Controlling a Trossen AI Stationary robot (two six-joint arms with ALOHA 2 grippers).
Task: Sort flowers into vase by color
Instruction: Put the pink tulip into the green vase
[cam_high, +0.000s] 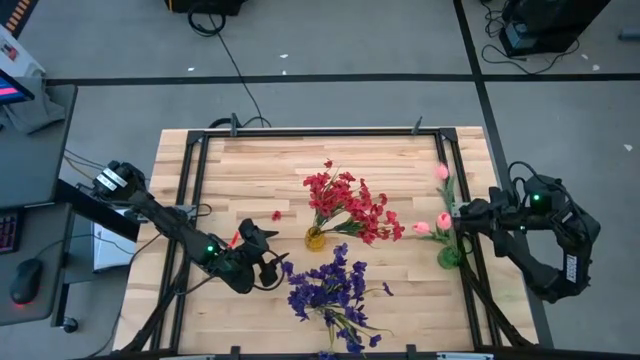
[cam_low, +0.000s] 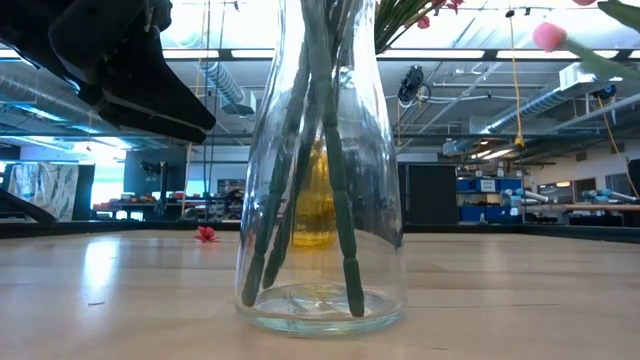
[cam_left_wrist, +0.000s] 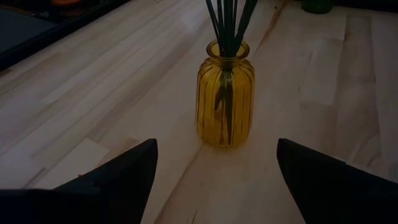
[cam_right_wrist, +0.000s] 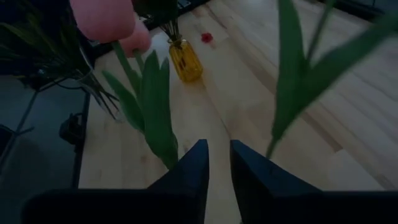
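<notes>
- The right gripper (cam_right_wrist: 216, 163) sits at the table's 3 o'clock edge, just beside the green vase (cam_high: 450, 257). In the right wrist view its fingers (cam_right_wrist: 189, 168) stand a narrow slit apart with nothing between them; the tulip leaves rise just ahead of the tips, and whether they touch I cannot tell.
- The left gripper (cam_left_wrist: 214, 165) hovers toward 9 o'clock, its fingers spread wide and empty, aimed at the yellow vase (cam_left_wrist: 225, 93).
- Pink tulips (cam_high: 442, 205) stand in the green vase at 3 o'clock.
- Red flowers (cam_high: 350, 205) fill the yellow vase at the table's middle.
- Purple flowers (cam_high: 328, 290) stand in the clear vase (cam_low: 320, 200) toward 6 o'clock.
- A loose red bloom (cam_high: 276, 215) lies on the table (cam_high: 250, 170), toward 9 o'clock of the yellow vase.
- No readable writing or labels show anywhere.
- The low and right wrist views show the clear vase's glass and the green stems inside; only the high view shows all three bunches together.
</notes>
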